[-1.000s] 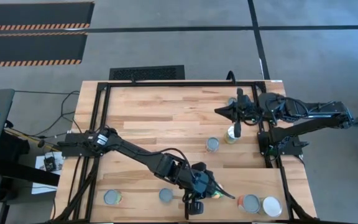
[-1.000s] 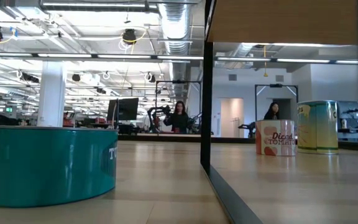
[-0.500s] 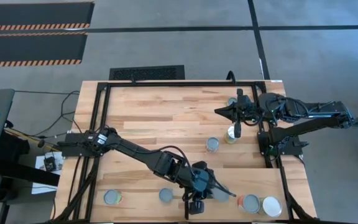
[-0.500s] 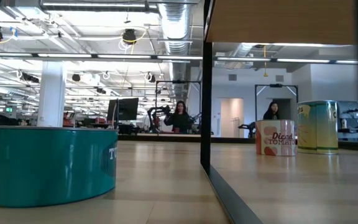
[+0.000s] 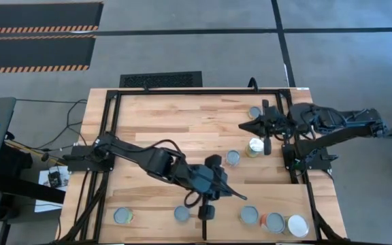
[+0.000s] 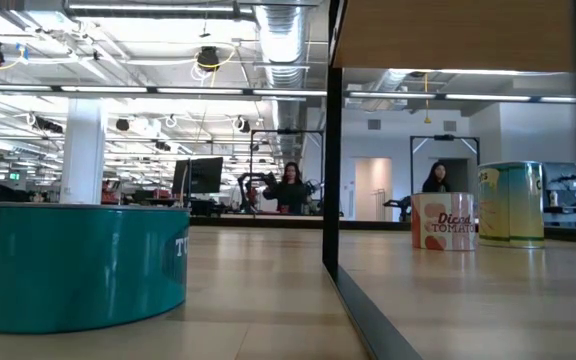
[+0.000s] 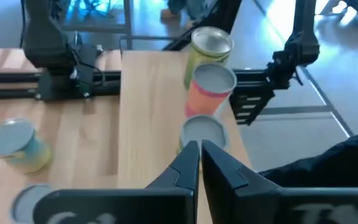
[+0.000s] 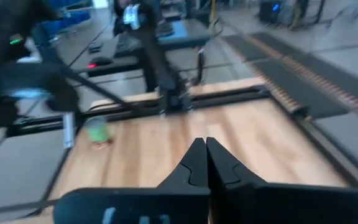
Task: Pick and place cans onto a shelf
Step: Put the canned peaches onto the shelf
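The shelf [image 5: 278, 194] is a pale panel at the table's near right. Three cans stand on it in a row: a silver-topped one [image 5: 249, 215], a red-labelled one [image 5: 273, 222] and a white-topped one [image 5: 297, 225]. In the left wrist view the same row shows as a silver-topped can [image 7: 204, 129], a red-labelled can [image 7: 213, 87] and a yellow-green can [image 7: 212, 46]. My left gripper [image 5: 242, 198] hangs shut above the shelf, just far-left of the nearest can, holding nothing. My right gripper [image 5: 243, 126] is shut and empty over the table's far right.
More cans stand on the plank table: two near the front left [image 5: 123, 216] [image 5: 181, 214], two in the right middle [image 5: 233, 158] [image 5: 255, 145], one at the far right [image 5: 254, 111]. A black frame [image 5: 114, 95] rims the table. People show far off in the low view.
My left gripper has let go of the silver-topped can, risen and drawn back slightly toward the table's far side. The can stays upright on the shelf beside the other two.
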You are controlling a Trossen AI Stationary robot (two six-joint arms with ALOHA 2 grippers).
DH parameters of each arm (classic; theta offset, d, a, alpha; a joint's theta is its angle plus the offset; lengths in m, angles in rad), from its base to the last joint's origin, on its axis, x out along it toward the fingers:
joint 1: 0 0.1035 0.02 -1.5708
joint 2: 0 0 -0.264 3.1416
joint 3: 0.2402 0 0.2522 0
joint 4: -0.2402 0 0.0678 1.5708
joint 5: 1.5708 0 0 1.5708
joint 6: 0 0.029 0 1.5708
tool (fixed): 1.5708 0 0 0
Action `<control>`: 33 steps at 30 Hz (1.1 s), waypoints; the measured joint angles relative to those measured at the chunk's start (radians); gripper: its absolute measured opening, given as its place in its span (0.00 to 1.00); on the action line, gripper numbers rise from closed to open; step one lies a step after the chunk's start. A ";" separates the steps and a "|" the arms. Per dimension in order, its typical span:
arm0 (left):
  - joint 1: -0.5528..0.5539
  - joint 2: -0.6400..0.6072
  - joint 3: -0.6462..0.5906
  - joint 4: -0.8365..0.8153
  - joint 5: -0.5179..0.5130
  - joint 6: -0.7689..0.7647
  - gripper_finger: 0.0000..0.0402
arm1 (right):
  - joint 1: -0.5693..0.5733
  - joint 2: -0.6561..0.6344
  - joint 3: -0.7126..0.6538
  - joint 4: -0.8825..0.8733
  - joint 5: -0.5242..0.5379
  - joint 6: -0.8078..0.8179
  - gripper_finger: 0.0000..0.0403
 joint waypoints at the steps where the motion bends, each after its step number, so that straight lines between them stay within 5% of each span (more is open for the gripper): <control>1: 0.000 -0.010 -0.015 -0.002 -0.006 0.009 0.01 | 0.019 0.004 0.011 -0.019 0.000 0.018 0.00; 7: 0.005 -0.031 -0.106 0.018 0.012 0.016 0.00 | 0.157 0.060 0.085 -0.199 0.035 0.128 0.00; 18: 0.049 -0.106 -0.327 0.302 0.081 0.002 0.00 | 0.343 0.188 0.256 -0.505 0.108 0.330 0.00; 27: 0.071 -0.349 -0.785 0.708 0.052 -0.048 0.00 | 0.398 0.203 0.300 -0.626 0.130 0.475 0.00; 33: 0.107 -0.486 -1.036 0.922 0.045 -0.088 0.00 | 0.398 0.259 0.301 -0.641 0.027 0.549 0.00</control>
